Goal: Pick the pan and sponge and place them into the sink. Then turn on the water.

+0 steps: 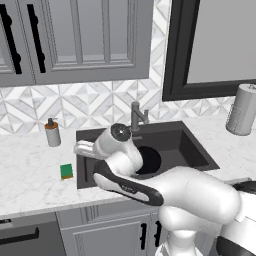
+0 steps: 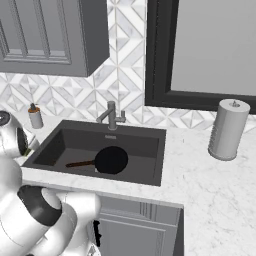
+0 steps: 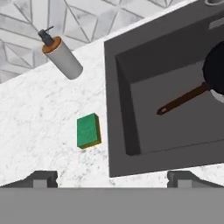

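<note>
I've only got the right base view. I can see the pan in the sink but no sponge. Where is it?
Observer: The sponge lies green side up on the counter, left of the sink and apart from its rim.
Operator: Okay, and is the gripper holding anything?
Observer: No. The gripper is open and empty, hovering about over the sink's left edge.
Operator: What's nearest the sponge?
Observer: The soap dispenser stands further back on the same counter, not touching it.
</note>
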Tool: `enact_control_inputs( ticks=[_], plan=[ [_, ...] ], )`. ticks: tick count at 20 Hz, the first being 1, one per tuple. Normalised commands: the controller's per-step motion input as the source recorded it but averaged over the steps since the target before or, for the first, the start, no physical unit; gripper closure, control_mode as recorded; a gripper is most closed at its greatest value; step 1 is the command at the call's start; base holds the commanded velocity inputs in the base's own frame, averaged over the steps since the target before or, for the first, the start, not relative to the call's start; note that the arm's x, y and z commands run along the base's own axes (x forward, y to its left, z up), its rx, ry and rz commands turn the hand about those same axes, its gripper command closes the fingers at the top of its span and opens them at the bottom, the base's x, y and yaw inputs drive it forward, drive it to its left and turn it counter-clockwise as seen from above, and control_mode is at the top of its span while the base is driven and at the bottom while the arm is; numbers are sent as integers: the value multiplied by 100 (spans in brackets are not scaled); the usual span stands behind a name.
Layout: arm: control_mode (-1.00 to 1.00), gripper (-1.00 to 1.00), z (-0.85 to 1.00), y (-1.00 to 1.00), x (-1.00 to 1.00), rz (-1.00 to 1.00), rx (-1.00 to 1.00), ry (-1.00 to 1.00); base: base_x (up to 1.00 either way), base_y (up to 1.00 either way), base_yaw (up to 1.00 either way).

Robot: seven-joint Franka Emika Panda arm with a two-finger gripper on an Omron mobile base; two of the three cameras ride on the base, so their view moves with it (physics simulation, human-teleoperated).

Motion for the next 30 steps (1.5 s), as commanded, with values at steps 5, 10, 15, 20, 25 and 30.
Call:
enact_control_inputs(
  ticks=[5, 10, 15, 20, 25, 30],
  plan=[
    [-100, -100, -2, 67, 0, 18, 0, 21, 0, 0, 0],
    [-100, -100, -10, 47, 0, 1, -6, 9, 0, 0, 0],
    [-100, -100, -20, 39, 4, 0, -25, 16, 0, 0, 0],
    [-100, -100, -8, 32, 16, 0, -27, 17, 0, 0, 0],
    [-100, -100, -4, 24, 17, 2, -25, 15, 0, 0, 0],
    [-100, -100, -42, 11, 34, 1, -15, 2, 0, 0, 0]
  ],
)
